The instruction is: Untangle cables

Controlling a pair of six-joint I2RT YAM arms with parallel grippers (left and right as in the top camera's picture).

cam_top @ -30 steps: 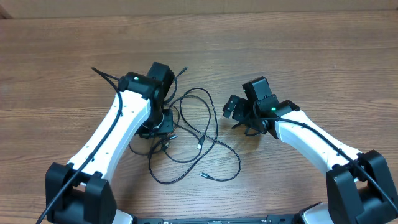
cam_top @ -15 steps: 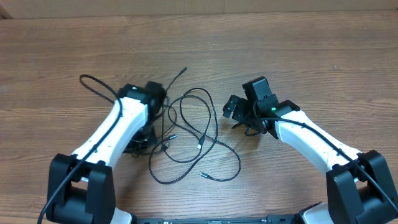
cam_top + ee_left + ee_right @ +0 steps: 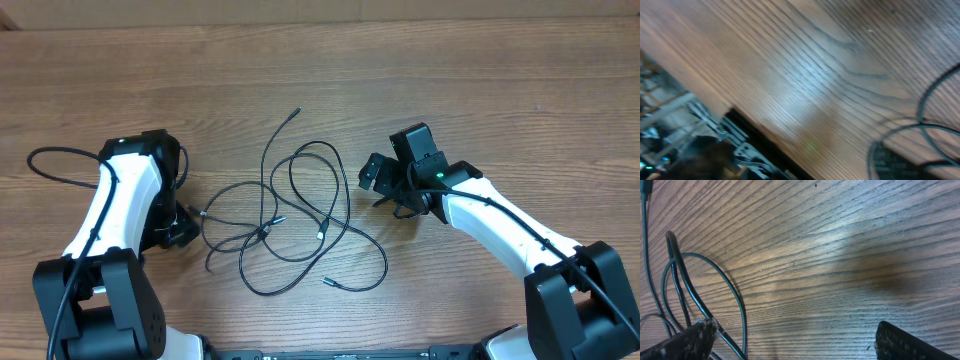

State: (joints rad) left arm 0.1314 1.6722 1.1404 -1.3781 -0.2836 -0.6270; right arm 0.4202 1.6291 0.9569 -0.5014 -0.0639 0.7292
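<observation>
Blurring smears the left wrist view, so only streaked wood grain, a few dark arcs at the right edge, the table's edge with equipment beyond it at the lower left and a rough black patch low in the frame can be made out; whether that patch is a finger I cannot tell. From overhead the left gripper (image 3: 181, 227) sits tucked under the white left arm (image 3: 115, 205), its jaws too hidden to judge as parted or closed; a silver-tipped plug (image 3: 204, 212) lies just beside it, touching or apart I cannot say. The right gripper (image 3: 380, 188) stands spread wide and empty; its wrist view shows only the tips of its fingers (image 3: 682, 341), cut off by the lower edge, matte black and gritty, with bare wood between them. The cables (image 3: 268, 230), thin, black and smooth, sprawl in overlapping loops on the table (image 3: 480, 70) between the two arms; one straighter tail (image 3: 283, 128) runs toward the far side; the table is brown, finely grained, faintly shiny.
</observation>
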